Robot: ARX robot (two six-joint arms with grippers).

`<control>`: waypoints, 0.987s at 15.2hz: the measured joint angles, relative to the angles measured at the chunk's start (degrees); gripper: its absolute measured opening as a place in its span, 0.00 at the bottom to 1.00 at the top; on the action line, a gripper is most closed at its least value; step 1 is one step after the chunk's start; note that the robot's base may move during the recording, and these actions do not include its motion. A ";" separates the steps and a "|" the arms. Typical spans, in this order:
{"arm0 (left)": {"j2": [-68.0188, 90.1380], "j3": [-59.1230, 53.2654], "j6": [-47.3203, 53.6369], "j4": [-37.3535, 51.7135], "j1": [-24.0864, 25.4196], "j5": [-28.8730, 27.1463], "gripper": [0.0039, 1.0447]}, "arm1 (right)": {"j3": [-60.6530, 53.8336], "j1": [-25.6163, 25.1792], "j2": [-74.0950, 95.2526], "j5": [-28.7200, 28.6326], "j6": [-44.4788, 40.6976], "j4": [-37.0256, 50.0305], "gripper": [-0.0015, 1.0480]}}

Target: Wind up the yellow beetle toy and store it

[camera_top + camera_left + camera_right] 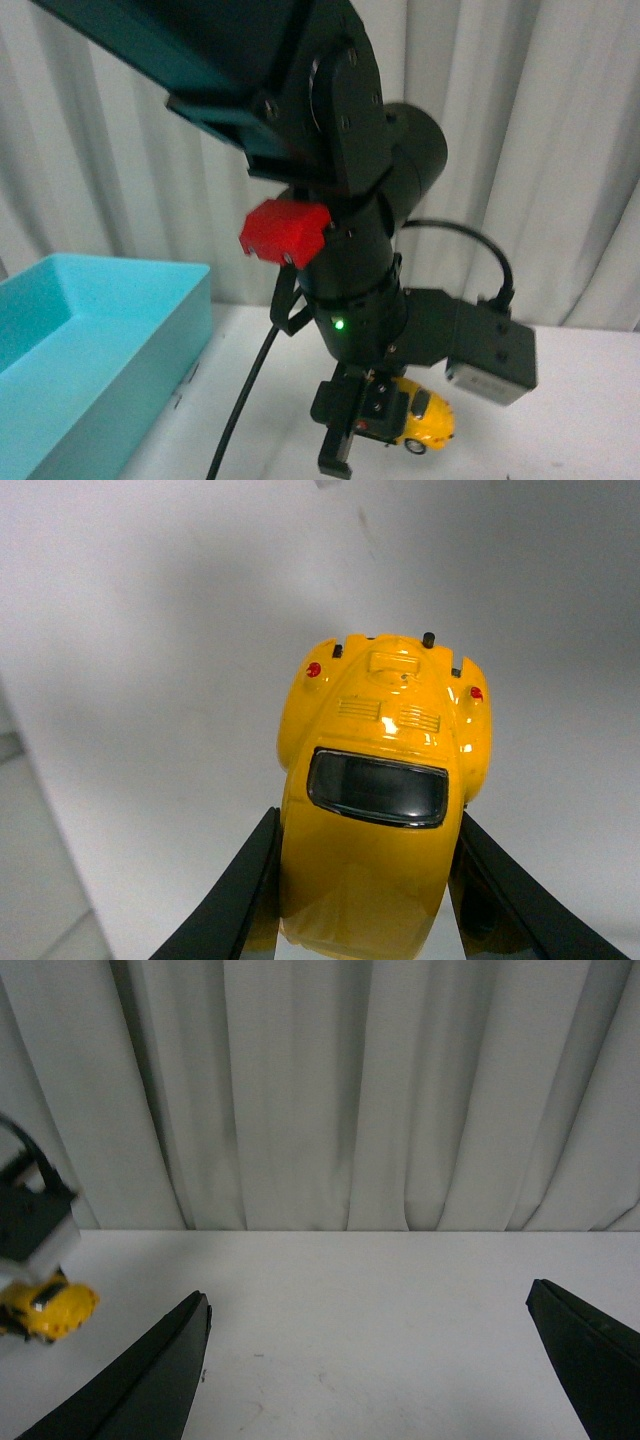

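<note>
1. Toy (375, 780) was noted as glossy yellow with a rounded Beetle body. A dark rear window, two small red tail lights and vent slats on the rear lid were seen. One silver-hubbed wheel was made out in the front view.
2. Left gripper (368, 820) was found clamped on the toy. Its black fingers (245, 890) were pressed against both flanks at the roof. The tail end was seen projecting past the fingertips.
3. The toy was held low over the table (580, 420), to the right of the bin (140, 380), apart from it and outside it. Whether the wheels touched the table could not be told.
4. Right gripper (368, 1295) was recorded with jaws wide apart and nothing between them, over bare table. From its camera the toy was seen well off to one side.
5. The bin was noted as turquoise and open-topped. A black cable (245, 400) was seen hanging from the left arm, between bin and toy. Much of the front view was blocked by that arm, and part of the toy was hidden by it. A pale curtain (540, 120) was seen behind the table.
</note>
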 joint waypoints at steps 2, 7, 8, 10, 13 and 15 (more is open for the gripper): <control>-9.57 2.21 -9.70 0.96 2.99 7.63 0.39 | 0.00 0.00 0.00 0.00 0.00 0.00 0.94; -16.74 2.78 -30.08 6.95 22.27 5.07 0.39 | 0.00 0.00 0.00 0.02 0.00 0.00 0.94; -16.85 0.57 -34.60 9.01 26.95 1.44 0.39 | 0.00 0.00 0.00 0.00 0.00 0.00 0.94; -16.76 -4.96 -41.09 12.57 34.07 -6.29 0.39 | 0.00 0.00 0.00 0.00 0.00 0.00 0.94; -12.35 -12.44 -46.45 17.64 38.88 -11.87 0.39 | 0.00 0.00 0.00 0.00 -0.02 0.00 0.94; -9.14 -15.89 -47.28 22.53 39.28 -14.08 0.39 | 0.00 0.00 0.00 0.00 0.00 0.00 0.94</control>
